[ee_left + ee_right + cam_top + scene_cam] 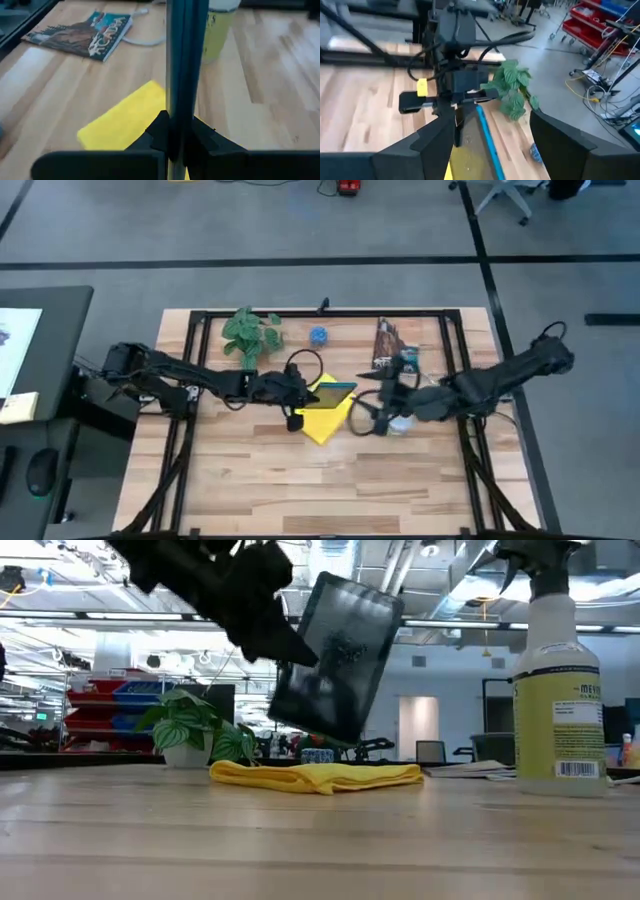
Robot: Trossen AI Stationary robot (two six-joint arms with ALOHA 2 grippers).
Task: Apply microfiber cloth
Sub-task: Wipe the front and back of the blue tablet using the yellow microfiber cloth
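Observation:
The yellow microfiber cloth (325, 423) lies flat and slightly rumpled on the wooden table (250, 480) near its middle, also seen in the low view (315, 777). Above it hangs a dark tablet (340, 650), tilted, with my left gripper (297, 395) shut on it. In the left wrist view the tablet (182, 60) shows edge-on, with the cloth (125, 120) below. My right gripper (364, 416) stands open just right of the cloth, touching nothing. Its fingers (435, 142) point toward the tablet (484, 135). My left gripper pinches the tablet's edge (181, 117) between its two fingers, one on each flat face. The fingers come from the table's left, slanting a little downward. The tablet is lifted clear of the table, tilted with its far end raised, above the cloth.
A clear spray bottle (555, 690) stands by my right arm's wrist (400, 422). A magazine (388, 345) lies at the far right. A potted plant (250, 335) and a small blue object (318, 336) sit at the far edge. The near half of the table is bare wood.

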